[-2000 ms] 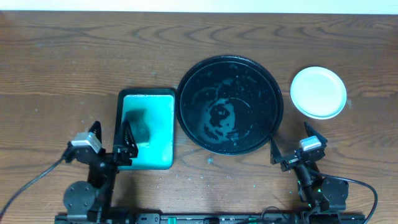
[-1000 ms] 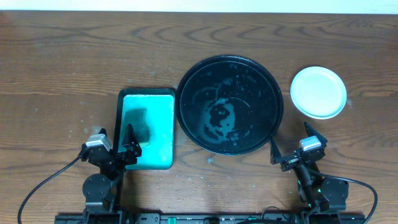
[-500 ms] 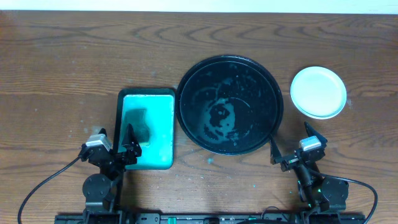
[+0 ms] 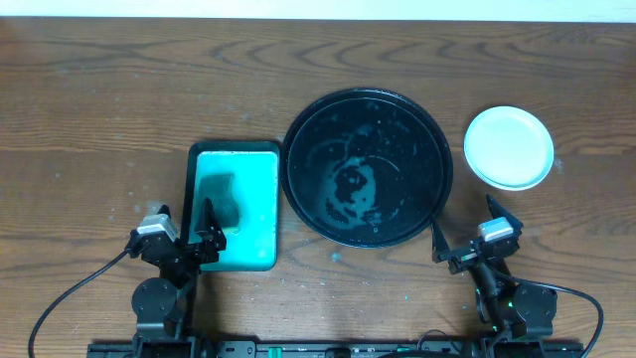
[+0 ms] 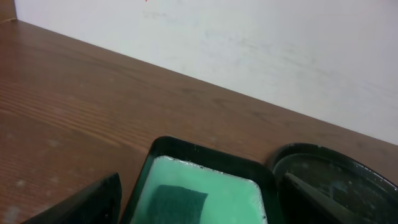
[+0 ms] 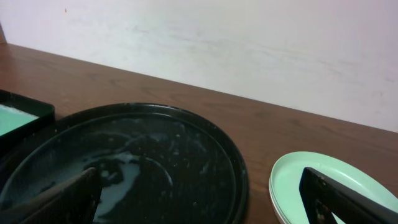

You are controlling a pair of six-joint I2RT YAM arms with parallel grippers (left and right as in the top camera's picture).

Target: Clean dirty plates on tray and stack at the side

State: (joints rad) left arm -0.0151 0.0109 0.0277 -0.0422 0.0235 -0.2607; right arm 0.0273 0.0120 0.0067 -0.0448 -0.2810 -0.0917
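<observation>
Left pincer (image 4: 184, 215) gapes wide, gripping nothing, at the teal tray's (image 4: 260, 199) near-left corner.
A sponge (image 4: 219, 197) lies in that tray. The black tray (image 4: 397, 129) sits beside it, the right pincer (image 4: 465, 221) is open wider and holds nothing, and the plates (image 4: 509, 147) are stacked on the table at far right.

Left claw (image 4: 182, 225) and right claw (image 4: 464, 225) sit low, jaws wide apart.

The left arm (image 4: 167, 267) and right arm (image 4: 489, 273) are black, each on a round base (image 4: 149, 303) by a dark rail (image 4: 328, 349). A pale-grey block (image 4: 152, 228) caps each wrist. The left gripper (image 4: 184, 221) and right gripper (image 4: 467, 229) have matte black wedge fingers (image 5: 87, 202). Black cables (image 4: 104, 262) trail from both arms.
</observation>
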